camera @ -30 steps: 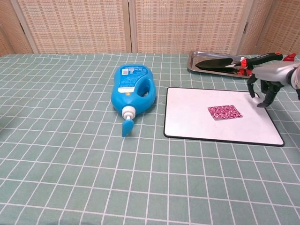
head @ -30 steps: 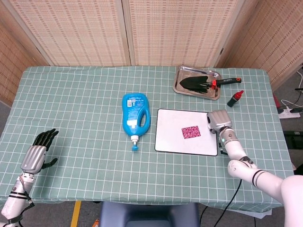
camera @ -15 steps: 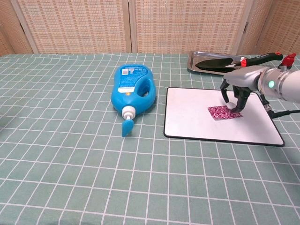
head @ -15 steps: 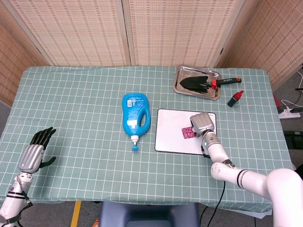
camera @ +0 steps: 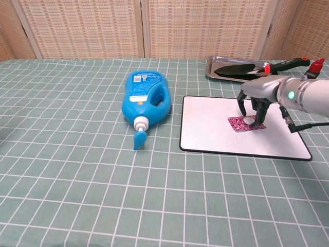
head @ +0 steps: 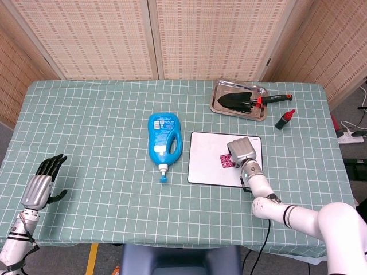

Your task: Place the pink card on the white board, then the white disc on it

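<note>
The white board [head: 206,163] [camera: 205,128] lies right of centre on the checked cloth. The pink patterned card [camera: 237,123] lies flat on it; in the head view only its left edge [head: 224,161] shows beside my right hand. My right hand [head: 241,150] [camera: 257,95] hangs over the card with its fingers pointing down. The small white disc [camera: 250,119] sits between those fingertips, low on the card. My left hand [head: 40,186] hovers above the table's front left edge, holding nothing, fingers spread; the chest view does not show it.
A blue detergent bottle [head: 164,140] [camera: 145,98] lies on its side left of the board. Behind the board a metal tray [head: 213,103] [camera: 209,69] holds a black trowel [head: 241,101] [camera: 241,69]. A small red-capped bottle [head: 285,119] [camera: 317,64] lies right of the tray.
My right hand has moved left from the board's right edge to above the pink card, bringing the white disc down onto it. The left hand has barely moved.
</note>
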### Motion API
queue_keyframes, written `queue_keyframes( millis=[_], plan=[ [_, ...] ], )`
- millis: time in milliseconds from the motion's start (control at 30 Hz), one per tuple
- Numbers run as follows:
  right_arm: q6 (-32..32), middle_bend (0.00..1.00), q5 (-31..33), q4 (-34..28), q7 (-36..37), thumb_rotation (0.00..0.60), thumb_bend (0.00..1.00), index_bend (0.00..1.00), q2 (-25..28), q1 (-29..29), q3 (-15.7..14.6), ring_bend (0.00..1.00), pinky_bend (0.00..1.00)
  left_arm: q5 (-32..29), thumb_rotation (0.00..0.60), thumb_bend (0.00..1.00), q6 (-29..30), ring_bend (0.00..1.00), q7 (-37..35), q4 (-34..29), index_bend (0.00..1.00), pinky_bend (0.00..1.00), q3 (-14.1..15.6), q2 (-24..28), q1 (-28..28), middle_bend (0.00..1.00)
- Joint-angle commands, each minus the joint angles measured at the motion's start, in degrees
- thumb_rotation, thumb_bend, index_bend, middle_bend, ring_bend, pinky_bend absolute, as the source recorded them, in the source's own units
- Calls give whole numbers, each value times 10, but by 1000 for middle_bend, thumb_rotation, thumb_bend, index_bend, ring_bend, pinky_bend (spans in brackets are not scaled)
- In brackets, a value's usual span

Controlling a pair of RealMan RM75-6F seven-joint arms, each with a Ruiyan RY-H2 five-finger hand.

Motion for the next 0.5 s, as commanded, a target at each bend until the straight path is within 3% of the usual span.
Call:
queue_keyframes(
  millis=[33, 200, 400, 500],
  plan=[
    [-1, 974, 2, -3, 2, 600, 104, 402, 3, 1, -1, 927, 982, 1, 600, 192, 0, 0, 0, 0, 0, 0, 0, 0, 0, 0],
    [14, 974, -5, -25, 9, 600, 64, 377, 22, 0, 0, 927, 981, 0, 600, 192, 1, 0, -1, 1, 0, 0, 0, 0, 0, 0],
    [121, 974, -51, -151, 26, 600, 64, 379, 141, -38, 6, 926, 981, 4, 600, 191, 0, 0, 2, 3, 0, 0, 3, -2, 0, 0],
    [196, 973, -116, -203, 68, 600, 64, 380, 205, -93, -9, 894, 962, 5, 600, 191, 2, 0, 6, 3, 0, 0, 3, -3, 0, 0]
  ],
)
